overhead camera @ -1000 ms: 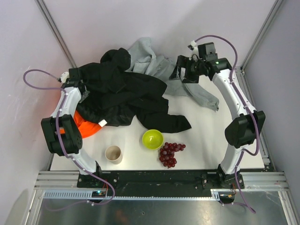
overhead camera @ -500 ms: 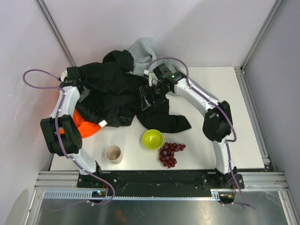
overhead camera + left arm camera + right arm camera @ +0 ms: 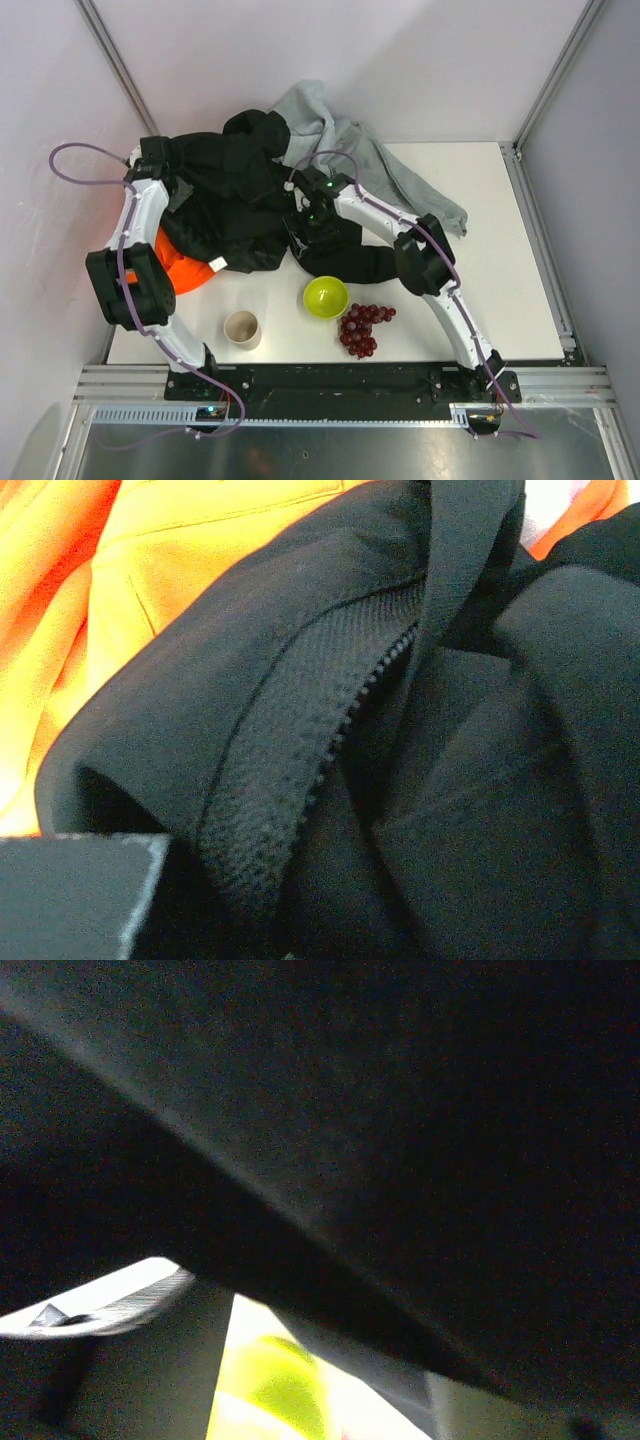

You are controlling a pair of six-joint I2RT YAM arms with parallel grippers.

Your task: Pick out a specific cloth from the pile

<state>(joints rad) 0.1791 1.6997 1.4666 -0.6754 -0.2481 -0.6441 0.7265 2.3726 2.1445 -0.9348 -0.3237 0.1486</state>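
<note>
The pile (image 3: 250, 200) is a heap of black fabric over an orange garment (image 3: 180, 265), with a light grey sweatshirt (image 3: 340, 135) behind it. Black garments overlap; one bears a small white label (image 3: 218, 263). A plain black stretch of cloth (image 3: 355, 258) runs toward the green bowl. My right gripper (image 3: 308, 220) is down in the black fabric at the pile's middle; black cloth (image 3: 400, 1110) fills its wrist view and hides the jaws. My left gripper (image 3: 160, 160) is at the pile's back left, buried against black zippered fabric (image 3: 330, 750) over orange (image 3: 150, 560); its jaws are hidden.
A green bowl (image 3: 325, 296) stands just in front of the pile and shows in the right wrist view (image 3: 270, 1390). A bunch of dark red grapes (image 3: 362, 326) and a beige cup (image 3: 242, 327) sit near the front. The grey sweatshirt's sleeve (image 3: 430, 200) trails to the right.
My right arm has swung from the back right, over the grey sweatshirt, leftward and down into the black fabric at the pile's middle. The left arm has hardly moved.
</note>
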